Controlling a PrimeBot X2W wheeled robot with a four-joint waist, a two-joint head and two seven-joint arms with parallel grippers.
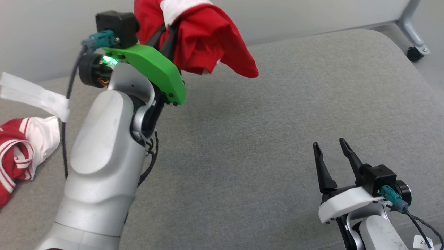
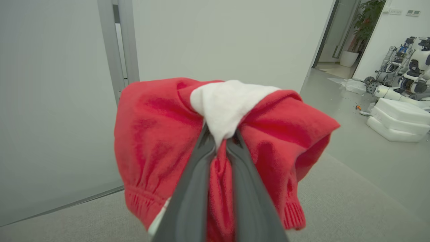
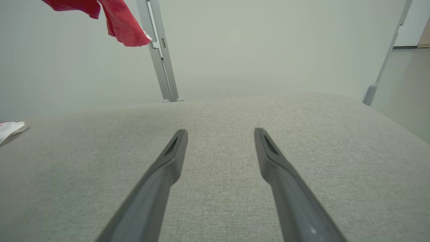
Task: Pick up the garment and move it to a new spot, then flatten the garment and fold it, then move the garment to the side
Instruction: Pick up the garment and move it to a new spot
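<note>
The garment [image 1: 204, 38] is red with a white patch. It hangs bunched in the air above the far left of the grey padded surface [image 1: 263, 139]. My left gripper [image 1: 170, 33] is raised high and shut on it. In the left wrist view the two dark fingers [image 2: 195, 174] pinch the garment [image 2: 154, 134] where the white patch meets the red, and cloth drapes down both sides. My right gripper [image 1: 331, 146] rests low at the near right, open and holding nothing. In the right wrist view its gripper [image 3: 220, 134] is spread over bare fabric, and the garment [image 3: 121, 23] dangles at the top left.
A second red and white cloth [image 1: 20, 156] lies crumpled at the left edge, under a white strip [image 1: 31, 93]. A metal frame leg with a caster [image 1: 414, 41] stands beyond the far right corner. An upright metal post [image 3: 161, 50] rises behind the surface. White foam blocks [image 2: 399, 121] sit on the floor.
</note>
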